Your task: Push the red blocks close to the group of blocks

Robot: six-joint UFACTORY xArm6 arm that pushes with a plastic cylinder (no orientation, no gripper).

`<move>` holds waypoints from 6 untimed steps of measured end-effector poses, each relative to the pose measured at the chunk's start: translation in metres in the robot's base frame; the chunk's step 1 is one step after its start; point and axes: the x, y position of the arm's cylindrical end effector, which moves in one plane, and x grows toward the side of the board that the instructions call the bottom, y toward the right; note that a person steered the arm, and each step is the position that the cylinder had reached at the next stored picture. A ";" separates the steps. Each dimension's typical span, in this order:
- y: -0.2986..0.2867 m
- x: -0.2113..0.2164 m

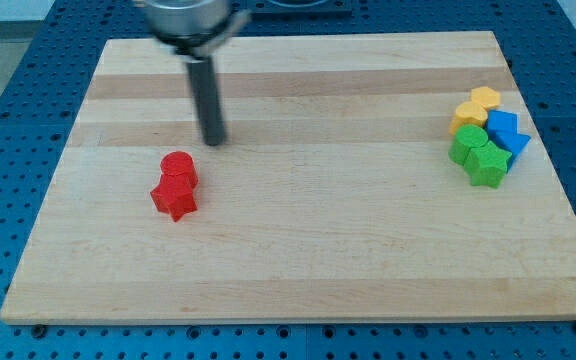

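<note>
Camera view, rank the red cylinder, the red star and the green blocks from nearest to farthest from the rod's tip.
From my tip:
1. Red cylinder, just below and to the view's left.
2. Red star, touching the cylinder, lower still.
3. Green blocks, far off at the view's right, in the group.

Red blocks (175, 185), yellow (477, 108), blue (506, 132), green blocks (479, 154), pale wood board (298, 260)

no text, label, brand, number or sign can be read anywhere on the wooden board (298, 270), the blocks or the blue table.
</note>
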 end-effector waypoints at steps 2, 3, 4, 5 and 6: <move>-0.105 0.047; -0.073 0.061; 0.020 0.049; 0.114 0.040; 0.100 0.040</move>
